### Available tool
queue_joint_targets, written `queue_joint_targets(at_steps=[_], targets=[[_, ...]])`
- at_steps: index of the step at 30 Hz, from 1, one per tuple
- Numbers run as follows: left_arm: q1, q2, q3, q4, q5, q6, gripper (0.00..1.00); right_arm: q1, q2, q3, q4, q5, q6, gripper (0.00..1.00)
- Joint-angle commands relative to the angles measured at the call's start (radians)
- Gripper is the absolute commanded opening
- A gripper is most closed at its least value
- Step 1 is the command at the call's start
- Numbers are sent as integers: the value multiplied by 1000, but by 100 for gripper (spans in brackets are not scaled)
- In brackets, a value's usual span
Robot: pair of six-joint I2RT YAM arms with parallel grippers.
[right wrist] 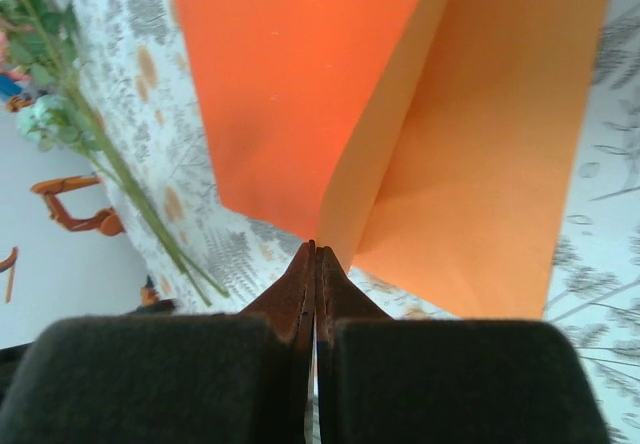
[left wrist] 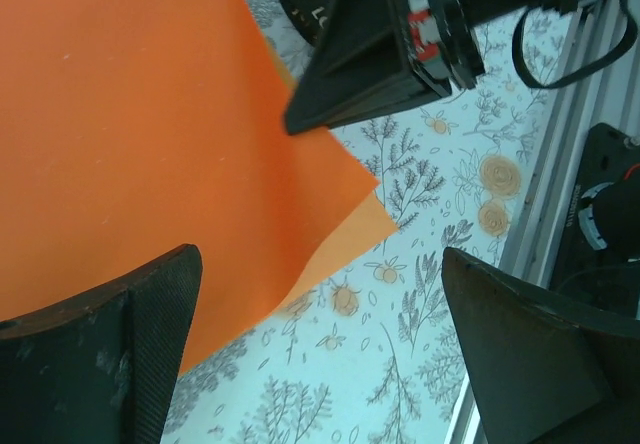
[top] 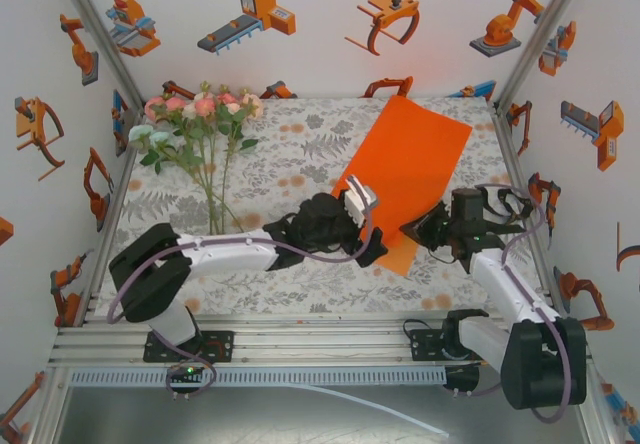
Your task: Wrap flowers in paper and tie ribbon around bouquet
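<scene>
The orange paper (top: 415,164) lies in two layers on the right half of the table, with the upper layer's near corner lifted. My right gripper (top: 408,230) is shut on that corner; in the right wrist view its tips (right wrist: 316,252) pinch the paper (right wrist: 300,84), which rises in a fold from them. My left gripper (top: 376,236) hovers open just left of that corner, and its wide-apart fingers (left wrist: 130,354) straddle the paper's (left wrist: 130,114) edge without touching it. The flowers (top: 200,114) lie at the back left with their stems (right wrist: 130,184) pointing toward me. The ribbon is out of view.
A leaf-printed tablecloth (top: 290,154) covers the table. White walls with orange robot prints close in the left, back and right. An aluminium rail (top: 300,349) runs along the near edge. The two grippers are close together at the paper's near corner.
</scene>
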Motion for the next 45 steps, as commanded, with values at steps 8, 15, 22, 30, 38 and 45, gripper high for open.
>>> queue_joint_targets(at_steps=[8, 15, 22, 30, 38, 45], targets=[[-5, 181, 53, 195, -151, -14, 72, 88, -42, 89, 2, 25, 81, 0], [21, 123, 101, 66, -159, -120, 0, 73, -95, 247, -235, 120, -159, 53], [149, -7, 76, -11, -165, -498, 0, 62, -230, 272, -294, 472, -178, 45], [235, -119, 26, -97, -255, -729, 0, 69, 73, 150, 4, 244, -127, 0], [338, -222, -56, -140, -335, -743, 0, 96, 380, 117, 162, 206, -118, 0], [553, -236, -78, -253, -358, -645, 0, 99, 380, 6, 184, 222, -81, 0]])
